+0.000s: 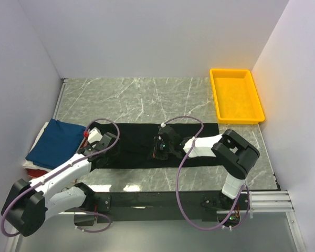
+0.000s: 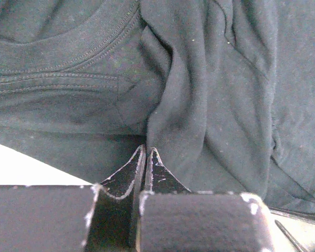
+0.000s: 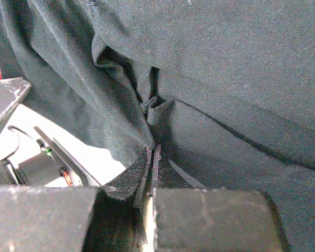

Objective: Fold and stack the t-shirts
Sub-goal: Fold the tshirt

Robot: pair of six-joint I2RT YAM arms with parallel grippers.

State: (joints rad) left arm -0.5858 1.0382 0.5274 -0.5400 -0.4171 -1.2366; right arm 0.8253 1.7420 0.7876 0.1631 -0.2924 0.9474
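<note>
From above, the black t-shirt (image 1: 136,149) is seen spread as a wide band across the middle of the table (image 1: 147,100), nearer its front edge than its back, so that both arms can reach it. The left gripper (image 1: 108,143) is set down on the shirt's left end and the right gripper (image 1: 161,148) near its middle, probably so that one portion can be lifted and folded over. A folded navy-blue t-shirt (image 1: 55,142) is laid on a red t-shirt (image 1: 32,169) at the table's left edge, apparently the stack that is to be added to. The yellow tray (image 1: 216,100) is kept at the back right corner, well apart from the work. In the left wrist view, the left gripper (image 2: 146,155) is pressed shut, with a ridge of black cloth gathered at its tips just below the collar (image 2: 68,58); a pinch on the shirt is judged likely. In the right wrist view, the right gripper (image 3: 153,153) is clamped on a bunched pleat of the same shirt, and the cloth is drawn into taut folds from that point.
</note>
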